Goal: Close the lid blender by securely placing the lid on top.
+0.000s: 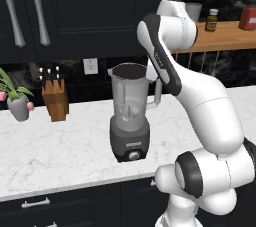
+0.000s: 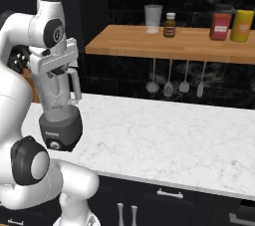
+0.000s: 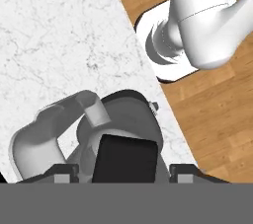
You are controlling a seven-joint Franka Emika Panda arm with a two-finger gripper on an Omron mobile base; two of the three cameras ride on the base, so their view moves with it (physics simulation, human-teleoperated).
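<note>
The tall translucent grey blender (image 1: 130, 118), a jar with a side handle on a dark grey base with a round knob, stands on the white marble counter (image 1: 60, 151) near its front edge, right of a wooden knife block (image 1: 55, 98). In the left base view the jar's mouth looks dark and level across the rim, but whether the cap already sits there cannot be told from that angle.

In the hand view, which looks straight down over the jar, a small black matte lid (image 3: 126, 159) lies between the two dark fingertips, on top of the jar with the handle curving off to one side. The gripper (image 3: 123, 171) appears to be open around the lid, though the fingertips fall at the frame's bottom edge and are hard to read. In the right base view the hand (image 2: 54, 60) hangs right over the jar's top.

Judged from this, carrying, aligning, seating the lid on the rim and letting go look done; what remains is pulling away.
</note>
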